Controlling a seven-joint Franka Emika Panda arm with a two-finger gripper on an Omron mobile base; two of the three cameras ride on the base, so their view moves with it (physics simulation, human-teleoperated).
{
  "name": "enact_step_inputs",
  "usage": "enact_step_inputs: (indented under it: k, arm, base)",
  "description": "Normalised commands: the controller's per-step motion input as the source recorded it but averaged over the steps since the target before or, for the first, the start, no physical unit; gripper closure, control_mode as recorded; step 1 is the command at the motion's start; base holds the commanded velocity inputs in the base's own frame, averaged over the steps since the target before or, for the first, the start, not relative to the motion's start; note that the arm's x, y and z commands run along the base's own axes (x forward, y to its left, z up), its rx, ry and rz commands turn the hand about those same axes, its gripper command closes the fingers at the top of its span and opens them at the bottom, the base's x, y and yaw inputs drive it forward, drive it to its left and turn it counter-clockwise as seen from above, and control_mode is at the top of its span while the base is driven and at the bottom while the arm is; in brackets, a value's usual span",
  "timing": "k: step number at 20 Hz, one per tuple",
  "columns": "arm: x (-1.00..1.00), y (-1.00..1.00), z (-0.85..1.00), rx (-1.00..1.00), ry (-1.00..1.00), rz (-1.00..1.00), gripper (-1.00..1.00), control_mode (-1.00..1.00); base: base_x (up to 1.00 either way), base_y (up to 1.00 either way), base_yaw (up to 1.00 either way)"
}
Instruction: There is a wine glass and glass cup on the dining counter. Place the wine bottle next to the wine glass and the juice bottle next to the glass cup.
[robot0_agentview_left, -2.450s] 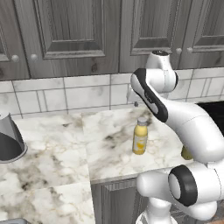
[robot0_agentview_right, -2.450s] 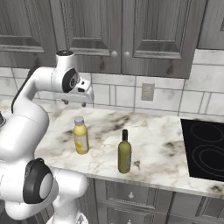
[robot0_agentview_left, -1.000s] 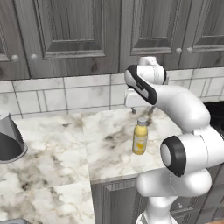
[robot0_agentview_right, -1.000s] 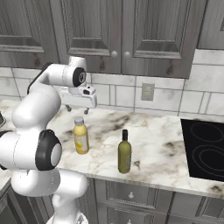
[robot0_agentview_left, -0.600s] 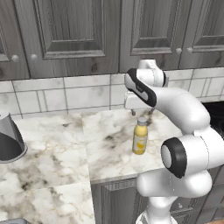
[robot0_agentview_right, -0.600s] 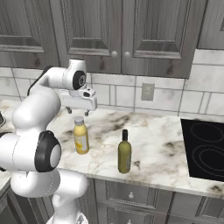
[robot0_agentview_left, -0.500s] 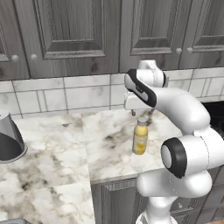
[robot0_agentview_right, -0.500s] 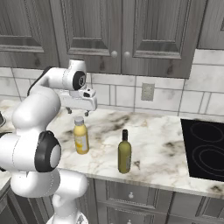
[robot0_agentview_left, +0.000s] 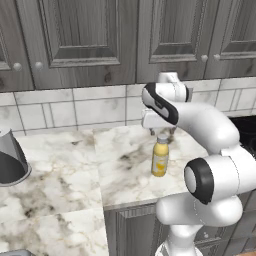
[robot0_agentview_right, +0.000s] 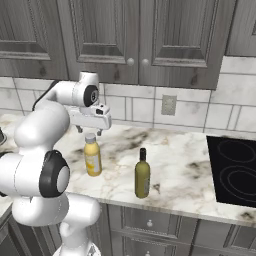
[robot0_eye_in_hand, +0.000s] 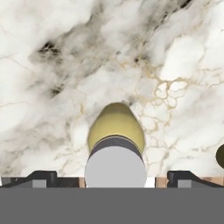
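The claw (robot0_agentview_right: 89, 131), having swung in from 10 o'clock and dropped, is now hovering spread wide right above the juice bottle (robot0_agentview_right: 92, 155) standing on the counter (robot0_agentview_right: 180, 180), wine bottle (robot0_agentview_right: 142, 173) at its 3 o'clock, so a grab is looking imminent.

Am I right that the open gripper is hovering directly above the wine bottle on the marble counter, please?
Not quite: the open gripper hovers directly above the juice bottle, as the right base view shows. The wine bottle stands apart, further along the marble counter.
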Motion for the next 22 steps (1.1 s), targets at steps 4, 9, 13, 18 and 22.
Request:
enact_step_inputs:
  k: [4,9,13,18,22]
  arm:
    - [-0.01,0.0,-0.2,0.0,0.0,0.0,-1.0,-1.0]
    - [0.0,0.0,-0.18,0.0,0.0,0.0,-1.0,-1.0]
    - [0.01,0.0,-0.2,0.0,0.0,0.0,-1.0,-1.0]
    - [-0.07,0.01,-0.12,0.0,0.0,0.0,-1.0,-1.0]
    - [-0.18,0.01,-0.06,-0.01,-0.01,0.0,-1.0,-1.0]
  base:
    - [0.0,0.0,0.0]
    - [0.0,0.0,0.0]
    - [0.0,0.0,0.0]
    - [0.0,0.0,0.0]
    - [0.0,0.0,0.0]
